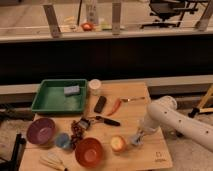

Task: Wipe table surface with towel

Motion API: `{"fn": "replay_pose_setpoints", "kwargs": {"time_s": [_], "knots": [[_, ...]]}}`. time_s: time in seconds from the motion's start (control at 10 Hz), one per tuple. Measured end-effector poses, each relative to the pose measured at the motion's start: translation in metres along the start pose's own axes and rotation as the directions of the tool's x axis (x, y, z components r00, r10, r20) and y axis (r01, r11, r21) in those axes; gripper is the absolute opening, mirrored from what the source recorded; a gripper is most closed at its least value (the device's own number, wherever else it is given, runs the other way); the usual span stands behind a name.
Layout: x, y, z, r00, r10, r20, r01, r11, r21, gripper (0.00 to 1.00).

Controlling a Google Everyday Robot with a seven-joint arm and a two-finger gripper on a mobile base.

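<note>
The wooden table holds many items. My gripper is at the end of the white arm, which reaches in from the right. It points down onto the table's front right part. A small grey-blue towel sits under its tip, against the table top. The gripper is just right of a round orange fruit. How the towel is held is hidden by the wrist.
A green tray with a blue sponge is at the back left. A white cup, black remote, red chili, black-handled tool, purple bowl, red bowl and blue cup fill the left and middle.
</note>
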Motion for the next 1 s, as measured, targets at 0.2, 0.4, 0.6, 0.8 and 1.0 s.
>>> {"fn": "replay_pose_setpoints", "kwargs": {"time_s": [0.2,0.4,0.6,0.8,1.0], "knots": [[0.01,0.026,0.0,1.0,0.019,0.008,-0.018,0.999,-0.034,0.0],[0.032,0.045,-0.001,0.998,0.059,-0.018,-0.06,0.996,-0.061,0.0],[0.069,0.032,0.0,0.985,0.129,-0.111,-0.137,0.988,-0.069,0.0],[0.076,0.022,-0.001,0.984,0.128,-0.127,-0.136,0.989,-0.053,0.0],[0.064,-0.003,-0.004,0.988,0.089,-0.123,-0.092,0.995,-0.024,0.0]]}}
